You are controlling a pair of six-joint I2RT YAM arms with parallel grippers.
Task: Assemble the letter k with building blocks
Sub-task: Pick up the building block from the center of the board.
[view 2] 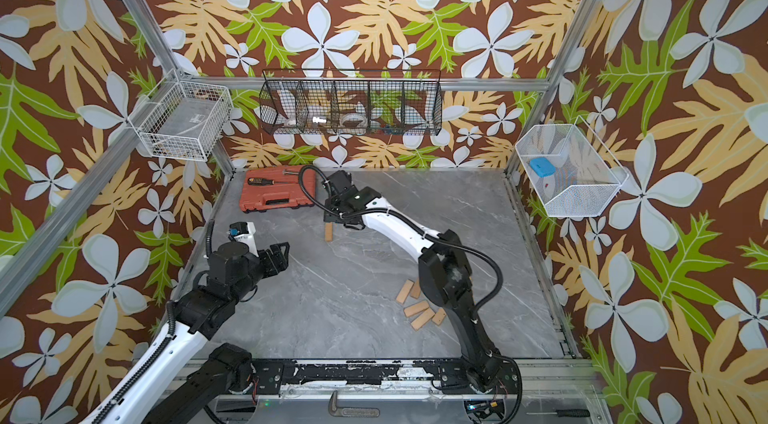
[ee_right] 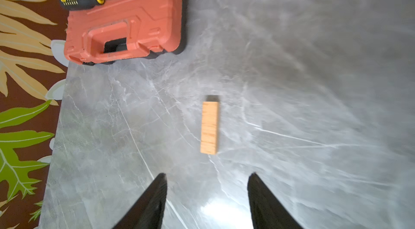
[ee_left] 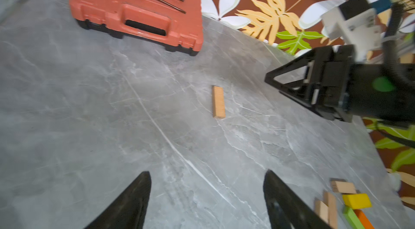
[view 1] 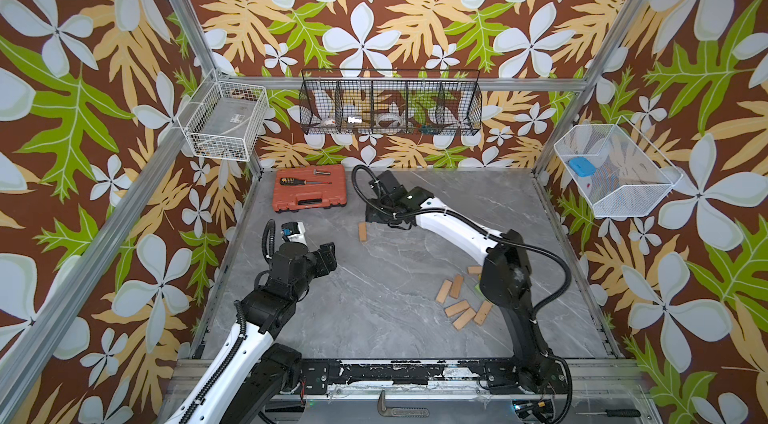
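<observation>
Toward the far middle of the surface (view 1: 374, 297), a single plain plank (view 1: 363, 231) lies flat and alone, probably laid as the start of the K's upright stroke.

Its long axis runs away from the robot's base, with bare room on all sides, which would suit adding more planks and the diagonals. The right tool (ee_right: 208, 174) hangs just beside it with jaws spread and nothing between them; the plank sits ahead of the tips, untouched. The left tool (ee_left: 207, 171) is likewise spread and empty, held off to the left side, apparently to stay out of the way. The remaining blocks (view 1: 459, 301) lie jumbled near the right arm's base, well apart from the plank, with yellow (ee_left: 357, 201), green (ee_left: 350, 216) and orange (ee_left: 365, 220) pieces among them. The red tool case (view 1: 309, 187) sits at the far edge, playing no part.
</observation>
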